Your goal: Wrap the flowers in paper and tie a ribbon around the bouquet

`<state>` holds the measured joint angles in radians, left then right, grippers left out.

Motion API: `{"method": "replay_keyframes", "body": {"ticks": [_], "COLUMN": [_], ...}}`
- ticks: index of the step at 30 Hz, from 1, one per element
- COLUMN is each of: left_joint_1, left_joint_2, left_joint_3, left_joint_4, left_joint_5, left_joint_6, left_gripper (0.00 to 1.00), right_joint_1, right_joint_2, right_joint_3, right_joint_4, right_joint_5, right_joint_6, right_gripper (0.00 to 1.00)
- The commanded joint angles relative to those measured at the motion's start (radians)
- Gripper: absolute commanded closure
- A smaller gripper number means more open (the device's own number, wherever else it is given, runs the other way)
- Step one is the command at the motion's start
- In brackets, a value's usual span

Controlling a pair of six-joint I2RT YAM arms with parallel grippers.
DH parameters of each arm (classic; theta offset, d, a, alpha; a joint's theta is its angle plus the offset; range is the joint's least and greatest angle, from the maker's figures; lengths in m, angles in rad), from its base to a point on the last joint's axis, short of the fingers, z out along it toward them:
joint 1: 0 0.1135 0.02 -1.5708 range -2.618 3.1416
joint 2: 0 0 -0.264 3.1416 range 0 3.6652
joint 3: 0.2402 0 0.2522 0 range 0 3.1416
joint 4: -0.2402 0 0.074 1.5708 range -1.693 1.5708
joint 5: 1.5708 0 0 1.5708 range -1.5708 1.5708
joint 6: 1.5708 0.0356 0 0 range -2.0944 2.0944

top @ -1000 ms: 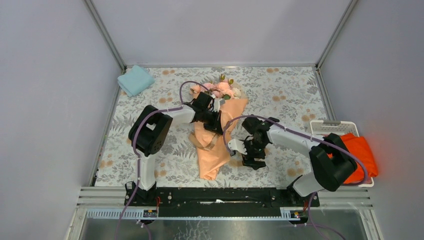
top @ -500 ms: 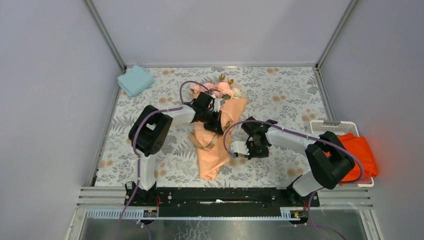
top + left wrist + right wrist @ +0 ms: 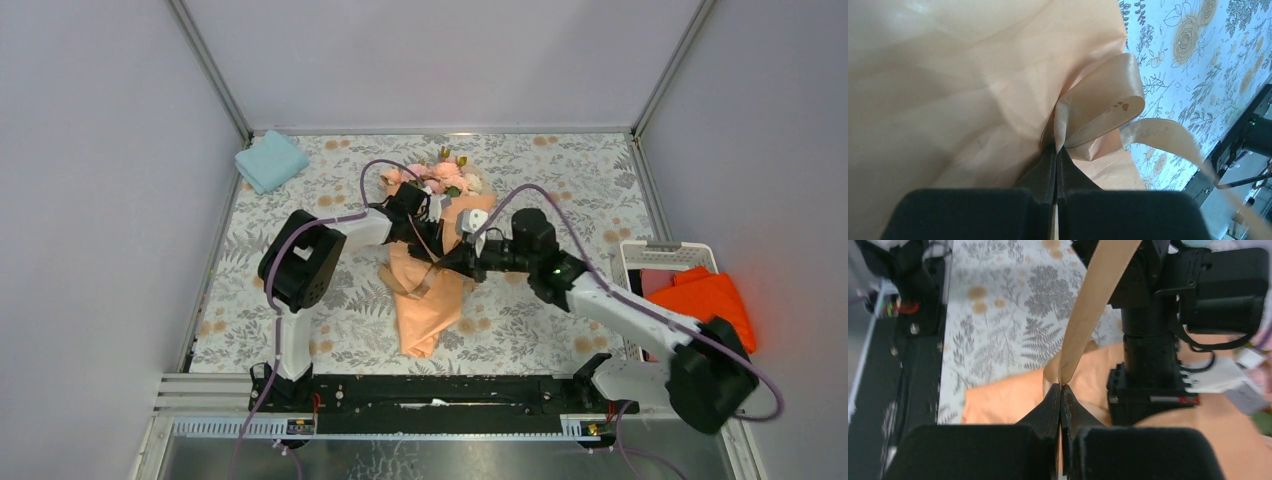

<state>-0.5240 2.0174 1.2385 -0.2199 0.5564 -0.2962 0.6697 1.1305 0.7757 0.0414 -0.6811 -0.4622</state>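
Stems hide inside the paper [image 3: 420, 335], and both arms cover the waist of the bouquet [image 3: 415, 300] from above. A floral-print tablecloth [image 3: 560, 190] lies between plain grey walls [image 3: 100, 150]. The crinkly peach cone tapers toward the arm bases, flowers [image 3: 440, 178] at its far end. The left gripper [image 3: 1056, 150] is clenched on a glossy ribbon [image 3: 1100, 107] loop; the right gripper [image 3: 1062, 390] pinches a flat ribbon tail.

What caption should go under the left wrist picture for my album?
Left gripper pinches the tan ribbon at its loop, peach paper behind.
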Motion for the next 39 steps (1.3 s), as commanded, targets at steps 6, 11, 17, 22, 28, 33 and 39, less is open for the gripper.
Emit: {"method": "replay_keyframes", "body": {"ticks": [6, 11, 17, 22, 28, 33, 39], "left_joint_1": [0.049, 0.109, 0.13, 0.137, 0.087, -0.002, -0.04], "left_joint_2": [-0.024, -0.091, -0.185, -0.263, -0.335, -0.339, -0.331], "left_joint_3": [0.029, 0.057, 0.048, 0.057, 0.12, 0.173, 0.209], "left_joint_4": [0.045, 0.054, 0.05, -0.021, -0.245, -0.506, -0.581], "left_joint_5": [0.042, 0.094, 0.208, 0.25, 0.441, 0.569, 0.545], "left_joint_6": [0.022, 0.024, 0.038, 0.095, 0.295, 0.553, 0.673], "left_gripper": [1.0, 1.0, 1.0, 1.0, 1.0, 1.0, 1.0], "right_joint_1": [0.037, 0.041, 0.007, -0.057, -0.127, -0.169, -0.17], "right_joint_2": [0.461, 0.515, 0.628, 0.709, 0.774, 0.834, 0.873], "right_joint_3": [-0.235, -0.26, -0.202, -0.15, -0.036, 0.054, 0.135], "right_joint_4": [1.283, 1.203, 1.024, 1.017, 0.997, 1.033, 0.982], "right_joint_5": [0.096, 0.152, 0.204, 0.184, 0.067, -0.035, -0.047], "right_joint_6": [0.868, 0.805, 0.767, 0.828, 0.87, 0.956, 0.95], "right_gripper": [1.0, 1.0, 1.0, 1.0, 1.0, 1.0, 1.0]}}
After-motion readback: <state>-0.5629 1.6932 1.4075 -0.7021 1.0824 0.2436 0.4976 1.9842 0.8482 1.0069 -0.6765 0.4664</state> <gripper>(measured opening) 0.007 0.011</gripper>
